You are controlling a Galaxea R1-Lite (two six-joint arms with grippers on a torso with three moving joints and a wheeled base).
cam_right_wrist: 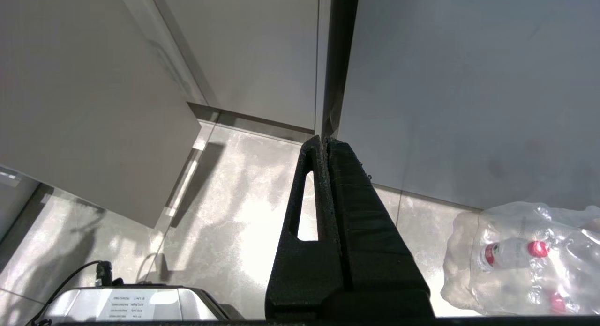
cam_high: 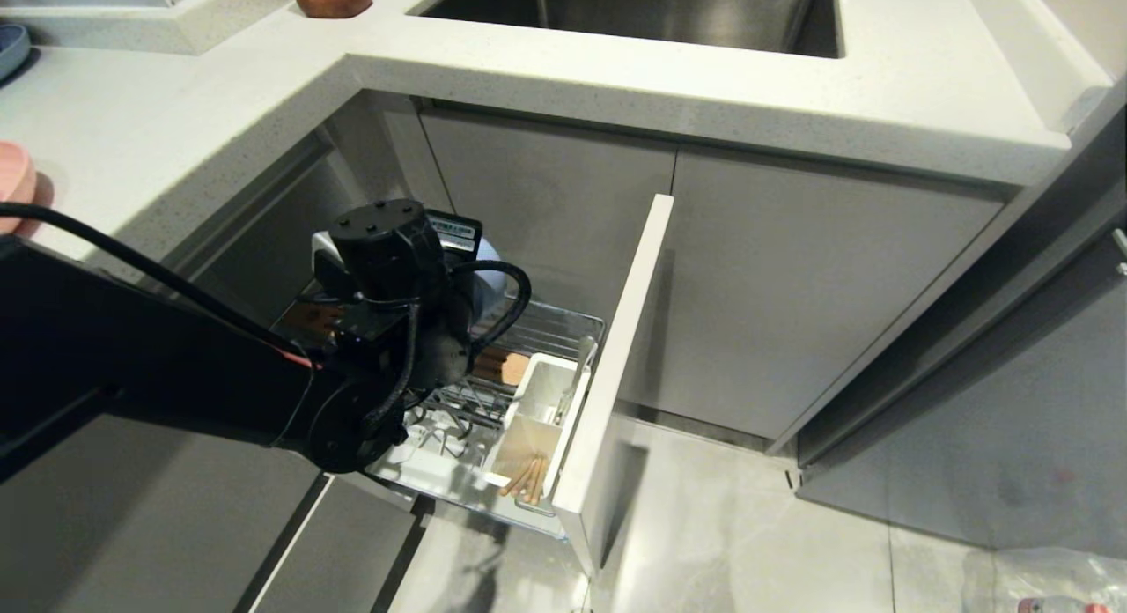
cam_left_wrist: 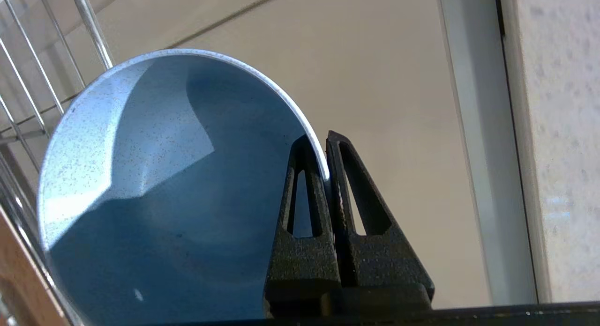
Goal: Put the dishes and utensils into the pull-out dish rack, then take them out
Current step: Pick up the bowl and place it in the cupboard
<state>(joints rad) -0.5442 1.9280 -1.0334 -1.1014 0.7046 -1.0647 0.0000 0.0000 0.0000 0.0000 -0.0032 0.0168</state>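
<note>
- Two grippers show, and only the left gripper is at work: its black fingers are pinched narrow on the rim of the blue bowl, one finger inside the bowl and one outside.
- In the left wrist view the bowl is tipped on edge, its hollow facing the camera, with chrome wires of the dish rack just beside its far rim.
- From the head view the left arm reaches over the pulled-out dish rack below the counter, hiding most of the bowl; only a pale blue sliver shows behind the wrist.
- Inside the rack, a white caddy sits against the pale front panel.
- Wooden chopsticks lie in the caddy's nearer compartment; the spoon stands in the farther one, its handle leaning up towards the front panel.
- A copper-brown strip crosses the wire basket beside the caddy.
- On the counter, at the head view's left edge, part of a pink plate shows.
- The right gripper hangs low above the tiled floor, fingers pressed together and holding nothing; a pack of bottles in clear wrap lies on the floor near it.
</note>
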